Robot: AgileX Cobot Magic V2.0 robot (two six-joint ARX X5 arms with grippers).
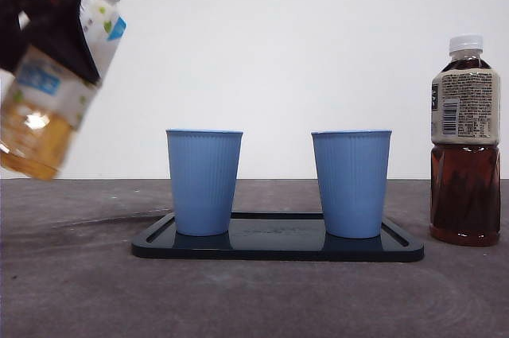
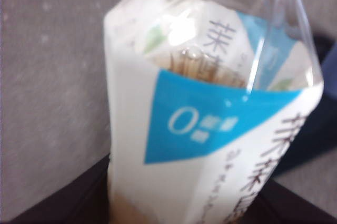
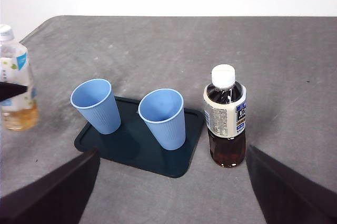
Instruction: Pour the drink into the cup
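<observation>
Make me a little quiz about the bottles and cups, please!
1. True or false: the left gripper holds the pale tea bottle up off the table.
2. How many blue cups stand on the dark tray?
A) one
B) two
C) three
3. Fill the gap: the dark tea bottle on the table has a ____ cap.

Key
1. True. The pale tea bottle is tilted in the air, its cap on.
2. B. One blue cup and another stand upright, side by side.
3. White. The right gripper is open above the table, holding nothing.
</observation>
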